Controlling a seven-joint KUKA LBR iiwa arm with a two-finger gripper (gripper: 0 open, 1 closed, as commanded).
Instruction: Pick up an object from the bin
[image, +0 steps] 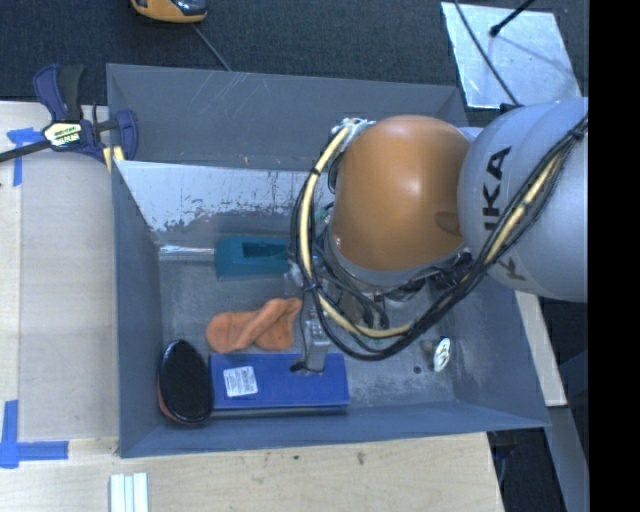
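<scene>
Nearest the camera, against the front wall of the grey bin (130, 330), lies a flat blue box (270, 392) with a small white label (240, 381) on its top face. The box lies flat, its long side along that wall. Touching the box's left end is a black oval thing (185, 382), glossy and rounded, tucked into the bin's front left corner.

The gripper (308, 360) is down over the far long edge of the blue box, right of the label and towards the box's right half. Its dark tip seems to rest on the box's top, though the angle is too steep to be sure of contact. Whether the claw is open or closed cannot be told, as the wrist above hides most of it, and nothing can be seen in its grasp.

Just beyond the blue box, on its far side and touching that edge, lies an orange crumpled soft thing (250, 326), stretched from above the label to right beside the gripper. To the right of the box, apart from it on bare floor, is a small white and silver thing (441, 352).

Farther still from the box, a teal block (250, 257) lies near the bin's back wall. Above the box's right half stands the wrist's rounded orange cover (400, 190), looped with yellow and black cables (350, 335), and the grey arm (530, 210) runs off to the right.
</scene>
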